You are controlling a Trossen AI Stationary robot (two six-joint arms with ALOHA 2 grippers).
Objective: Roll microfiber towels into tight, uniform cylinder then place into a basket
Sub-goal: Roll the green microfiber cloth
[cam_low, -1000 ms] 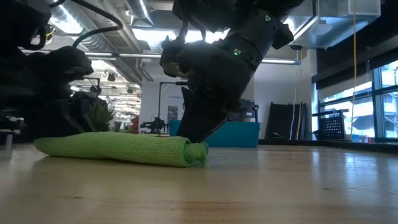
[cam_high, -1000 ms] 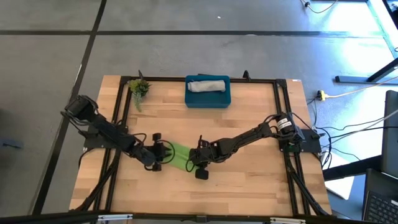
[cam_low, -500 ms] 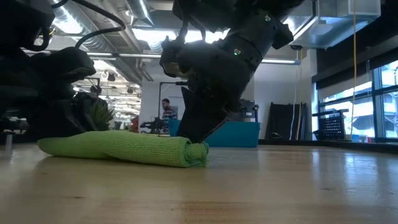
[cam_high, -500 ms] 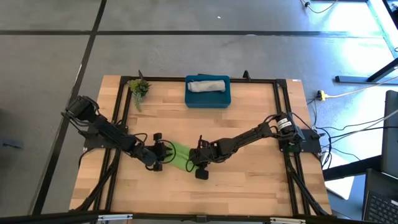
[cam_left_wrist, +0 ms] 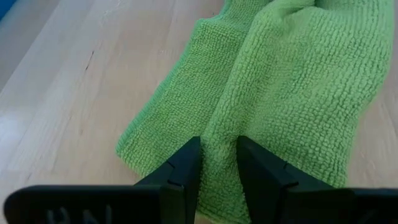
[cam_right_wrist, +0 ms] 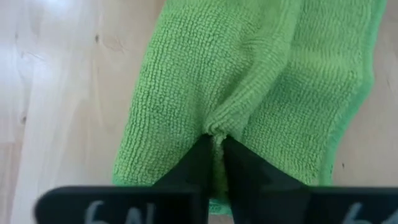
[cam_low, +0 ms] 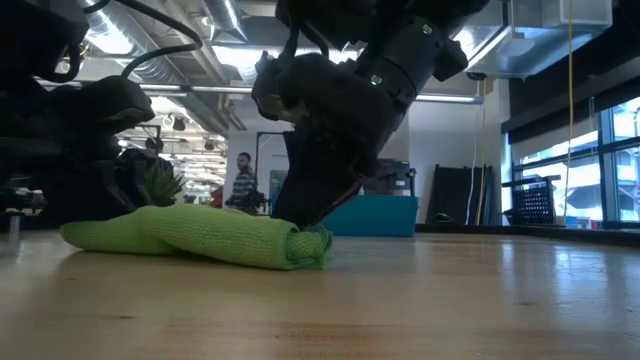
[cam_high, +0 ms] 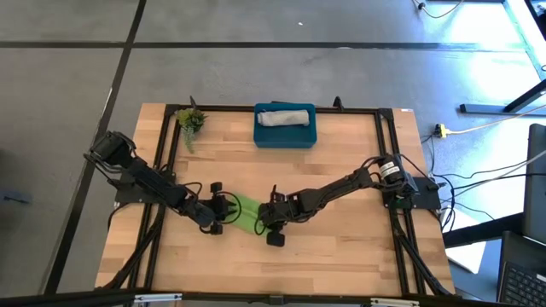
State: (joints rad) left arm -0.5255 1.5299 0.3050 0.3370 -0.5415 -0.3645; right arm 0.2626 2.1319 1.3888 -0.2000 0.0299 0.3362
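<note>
— Changed since a second ago? Bunched higher in the middle, that green towel [cam_low: 195, 236], with the right gripper [cam_high: 266, 223] shifted slightly.
— From the left? Left gripper [cam_high: 223, 207] pinching one towel end, right gripper nipping a fold at the other.
— Elsewhere? Grey towel [cam_high: 285, 116] rolled inside the basket [cam_high: 286, 136], far side of table [cam_high: 341, 256].

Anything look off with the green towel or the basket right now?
The green towel is not a tight cylinder: it lies bunched with loose flaps spread on the table, pinched at each end by the left tool and right tool. The basket looks fine, with the grey towel rolled inside.
</note>
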